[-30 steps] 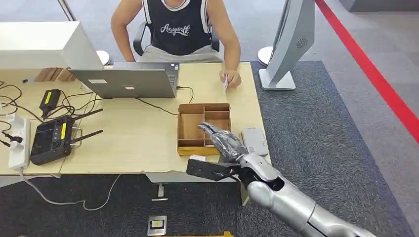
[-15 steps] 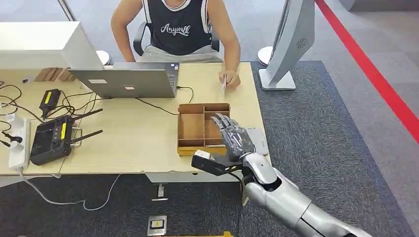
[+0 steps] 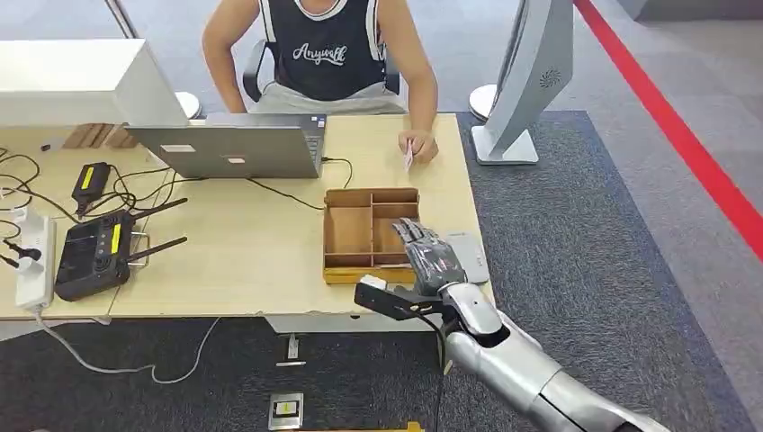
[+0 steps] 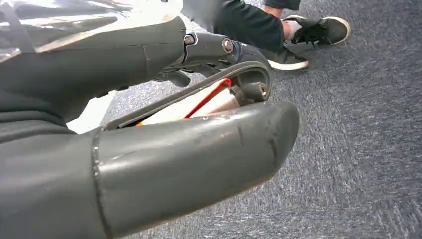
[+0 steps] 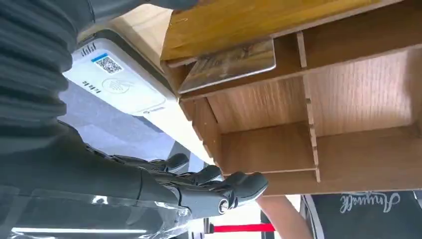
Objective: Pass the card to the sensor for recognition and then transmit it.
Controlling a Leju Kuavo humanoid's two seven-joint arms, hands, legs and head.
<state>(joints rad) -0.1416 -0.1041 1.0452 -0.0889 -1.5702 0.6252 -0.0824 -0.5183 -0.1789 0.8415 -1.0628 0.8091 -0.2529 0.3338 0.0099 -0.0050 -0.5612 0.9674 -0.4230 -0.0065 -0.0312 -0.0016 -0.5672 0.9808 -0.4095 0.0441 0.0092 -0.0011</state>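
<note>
One card: your card (image 5: pixel 226 64) lies in the tray (image 3: pixel 346 270), near the sensor (image 5: pixel 124 82).
Right hand: your right hand (image 3: pixel 430 255) hovers over the tray, fingers spread, holding nothing, set to pick.

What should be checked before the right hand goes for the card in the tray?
1. Card ready to pick: ok. The card leans tilted in a compartment of the wooden tray.
2. Right hand free: ok. Its fingers are apart and hold nothing, above the tray's right side.
3. Sensor clear: ok. It sits beside the tray, its visible top bare.
4. Person's hand away from the tray: ok, at the far table edge.
5. Left hand free: cannot tell.
</note>
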